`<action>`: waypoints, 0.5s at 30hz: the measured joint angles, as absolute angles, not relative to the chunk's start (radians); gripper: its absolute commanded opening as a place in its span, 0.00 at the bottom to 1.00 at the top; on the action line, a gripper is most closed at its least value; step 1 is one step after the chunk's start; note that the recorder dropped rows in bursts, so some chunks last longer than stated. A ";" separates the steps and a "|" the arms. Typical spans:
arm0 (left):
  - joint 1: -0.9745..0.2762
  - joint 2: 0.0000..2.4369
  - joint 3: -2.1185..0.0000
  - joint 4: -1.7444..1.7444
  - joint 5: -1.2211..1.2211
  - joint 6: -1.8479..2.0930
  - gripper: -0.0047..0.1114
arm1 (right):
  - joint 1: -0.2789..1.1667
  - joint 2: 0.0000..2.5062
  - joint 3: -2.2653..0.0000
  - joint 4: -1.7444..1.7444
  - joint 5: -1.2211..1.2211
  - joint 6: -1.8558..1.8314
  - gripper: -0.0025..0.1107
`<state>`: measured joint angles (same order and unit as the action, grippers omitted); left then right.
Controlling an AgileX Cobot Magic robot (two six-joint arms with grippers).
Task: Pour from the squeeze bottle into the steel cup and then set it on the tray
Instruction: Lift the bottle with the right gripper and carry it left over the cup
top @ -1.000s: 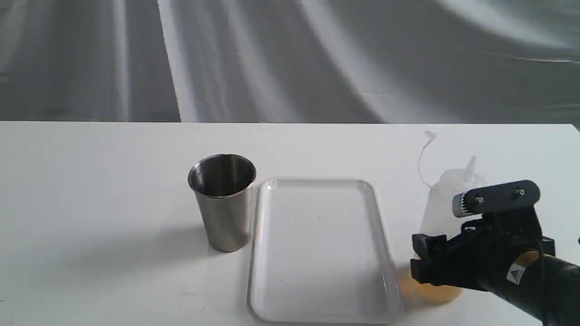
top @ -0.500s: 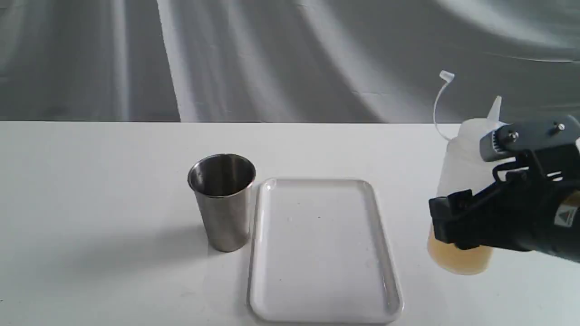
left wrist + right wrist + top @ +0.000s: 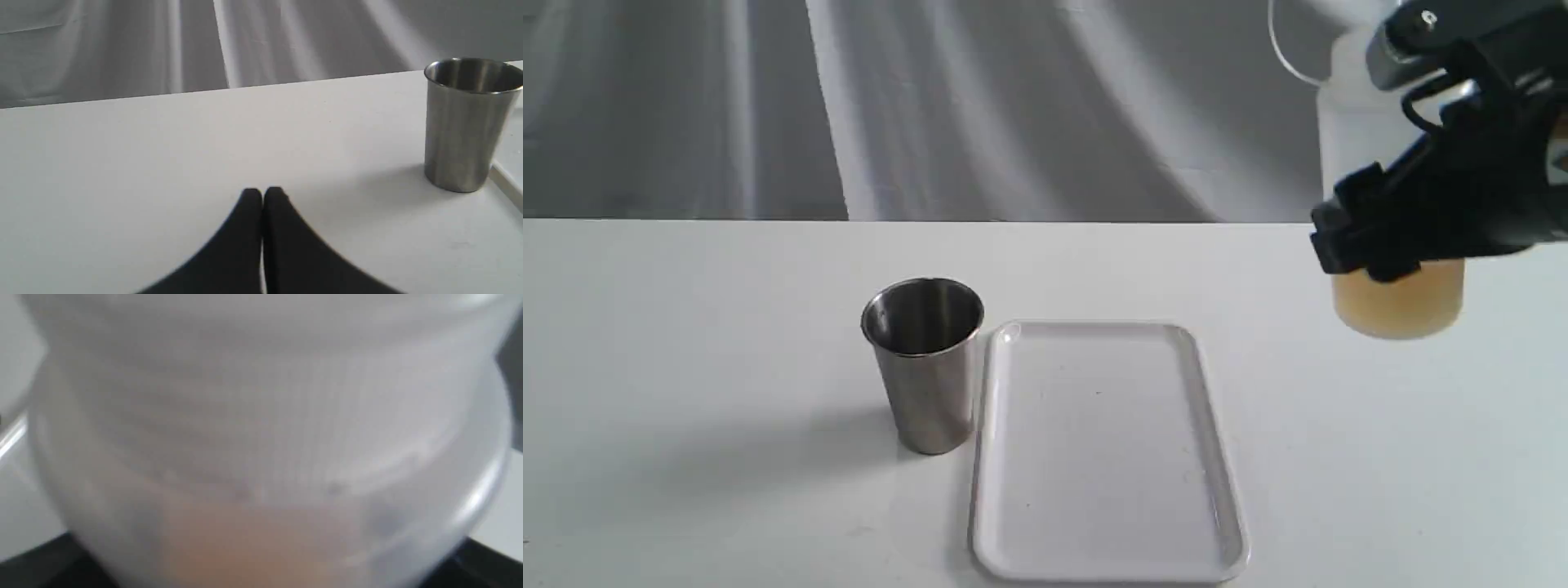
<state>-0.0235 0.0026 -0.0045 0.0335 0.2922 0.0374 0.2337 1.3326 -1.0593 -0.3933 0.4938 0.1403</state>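
Note:
The squeeze bottle (image 3: 1396, 302), translucent white with amber liquid at its bottom, hangs upright high above the table at the far right. My right gripper (image 3: 1388, 233) is shut on its middle; the nozzle runs out of the top of the exterior view. Up close in the right wrist view the bottle (image 3: 261, 437) fills the picture. The steel cup (image 3: 925, 363) stands upright on the table, just left of the white tray (image 3: 1005, 539), which lies flat with nothing on it. My left gripper (image 3: 262, 195) is shut, low over the table, with the steel cup (image 3: 466, 126) some way off.
A white table (image 3: 686, 327) carries everything, backed by a grey draped cloth (image 3: 1013, 106). The tray's edge (image 3: 504, 179) shows beside the cup in the left wrist view.
My right gripper has lifted the bottle from the table beside the tray to high in the air, drifting slightly right. Cup, tray and left gripper have stayed put.

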 measured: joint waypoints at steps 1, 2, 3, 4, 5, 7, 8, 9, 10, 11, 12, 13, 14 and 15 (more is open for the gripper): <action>-0.023 0.003 -0.004 0.033 0.292 0.037 0.04 | 0.250 1.350 -1.082 -0.405 0.496 0.140 0.26; -0.023 0.003 -0.004 0.033 0.292 0.037 0.04 | 0.264 1.372 -1.105 -0.420 0.498 0.142 0.26; -0.023 0.003 -0.004 0.033 0.292 0.037 0.04 | 0.280 1.397 -1.134 -0.432 0.504 0.142 0.26; -0.023 0.003 -0.004 0.033 0.292 0.037 0.04 | 0.297 1.423 -1.162 -0.446 0.510 0.145 0.26; -0.023 0.003 -0.004 0.033 0.292 0.037 0.04 | 0.316 1.450 -1.190 -0.463 0.516 0.145 0.26; -0.023 0.003 -0.004 0.033 0.292 0.037 0.04 | 0.353 1.498 -1.241 -0.505 0.531 0.147 0.26; -0.023 0.003 -0.004 0.033 0.292 0.037 0.04 | 0.377 1.524 -1.263 -0.533 0.541 0.147 0.26; -0.023 0.003 -0.004 0.033 0.292 0.037 0.04 | 0.402 1.548 -1.282 -0.562 0.552 0.147 0.26; -0.023 0.003 -0.004 0.033 0.292 0.037 0.04 | 0.423 1.568 -1.297 -0.584 0.562 0.147 0.26; -0.023 0.003 -0.004 0.033 0.292 0.037 0.04 | 0.449 1.591 -1.312 -0.609 0.576 0.147 0.26; -0.023 0.003 -0.004 0.033 0.292 0.037 0.04 | 0.474 1.614 -1.323 -0.626 0.587 0.147 0.26; -0.023 0.003 -0.004 0.033 0.292 0.037 0.04 | 0.497 1.636 -1.335 -0.644 0.601 0.147 0.26; -0.023 0.003 -0.004 0.033 0.292 0.037 0.04 | 0.518 1.658 -1.345 -0.659 0.613 0.147 0.26; -0.023 0.003 -0.004 0.033 0.292 0.037 0.04 | 0.535 1.679 -1.355 -0.672 0.622 0.147 0.26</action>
<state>-0.0235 0.0026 -0.0045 0.0335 0.2922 0.0374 0.5351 1.6795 -1.3549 -0.6719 0.6223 0.1471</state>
